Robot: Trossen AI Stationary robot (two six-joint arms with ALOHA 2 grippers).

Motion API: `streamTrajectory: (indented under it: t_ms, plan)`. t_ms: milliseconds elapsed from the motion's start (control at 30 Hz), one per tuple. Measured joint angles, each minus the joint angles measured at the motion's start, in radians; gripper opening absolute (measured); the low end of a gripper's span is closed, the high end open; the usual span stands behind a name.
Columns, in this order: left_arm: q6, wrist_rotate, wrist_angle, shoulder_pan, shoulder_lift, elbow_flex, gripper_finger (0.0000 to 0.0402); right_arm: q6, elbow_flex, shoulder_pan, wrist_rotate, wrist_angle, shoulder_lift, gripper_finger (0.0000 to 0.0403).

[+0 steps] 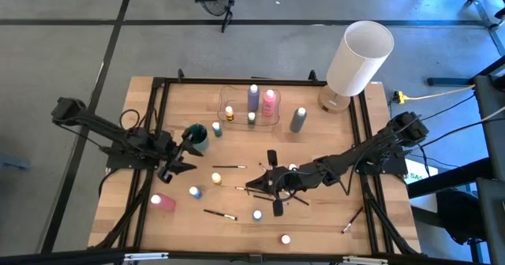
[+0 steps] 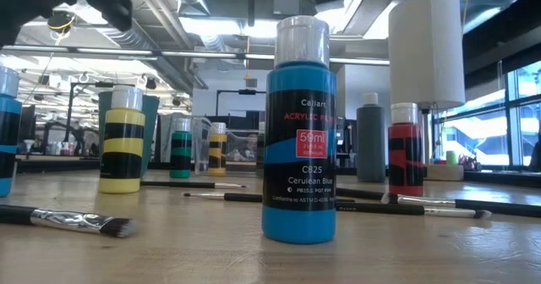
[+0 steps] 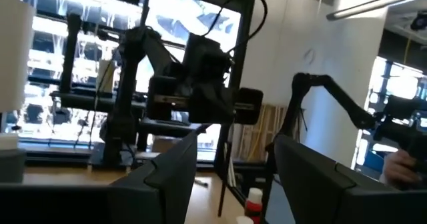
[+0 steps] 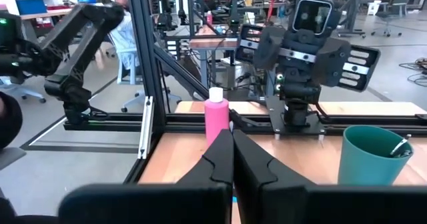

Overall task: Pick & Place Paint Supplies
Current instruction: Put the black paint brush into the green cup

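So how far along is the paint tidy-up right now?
Early going. A clear tray holds a few bottles, and a teal cup a brush. The left pincer is open and empty, the right pincer shut. Bottles and brushes lie scattered on the table.

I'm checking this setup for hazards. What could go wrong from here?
The right end effector, shut and empty, hovers well above loose paintbrushes and, coming down, could scatter them or tip the small blue bottle. The left end effector, open beside the teal cup, might knock it over when it moves.
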Motion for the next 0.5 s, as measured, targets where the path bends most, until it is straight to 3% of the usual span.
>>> streamTrajectory:
  t_ms: [233, 500]
  plan:
    - [0.003, -0.014, 0.001, -0.038, 0.202, 0.093, 0.0228, 0.0, 0.0, 0.001, 0.0, -0.01, 0.0, 0.0]
    - [-0.014, -0.081, -0.001, -0.059, 0.5, 0.299, 0.0266, 0.007, 0.0, 0.001, -0.033, -0.006, 0.0, 0.0]
